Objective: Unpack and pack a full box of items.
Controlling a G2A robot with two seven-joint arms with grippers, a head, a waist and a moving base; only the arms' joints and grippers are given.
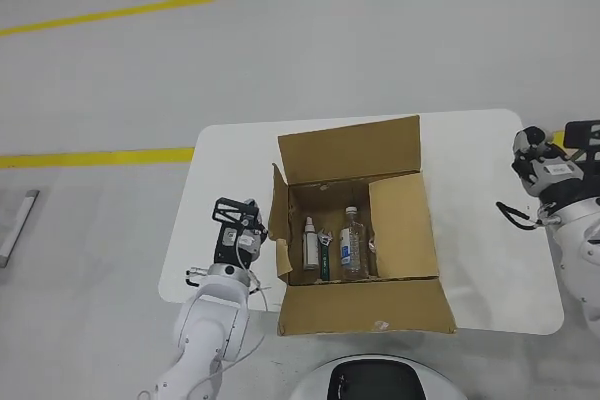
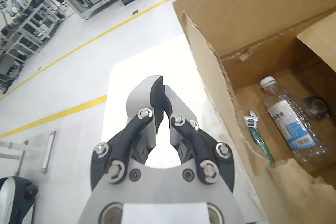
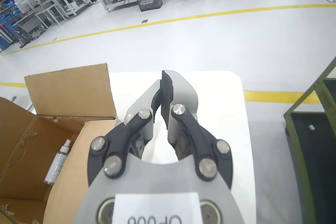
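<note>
An open cardboard box [image 1: 405,226] stands in the middle of the white table [image 1: 480,160], its back and front flaps spread. Inside lie a white spray bottle [image 1: 310,245], a green-handled wrench [image 1: 325,257], a clear plastic water bottle [image 1: 352,244] and a small dark ring [image 2: 317,107]. My left gripper [image 1: 238,214] hovers over the table just left of the box, shut and holding nothing. My right gripper [image 1: 536,148] hangs at the table's right edge, well clear of the box, also shut and bare. In the left wrist view the water bottle [image 2: 288,125] and wrench [image 2: 258,137] show past the torn box wall [image 2: 223,83].
Yellow floor lines [image 1: 80,158] run left of the table. A green-framed cart [image 3: 312,135] stands off the table's right side. Bare table surface lies on both sides of the box.
</note>
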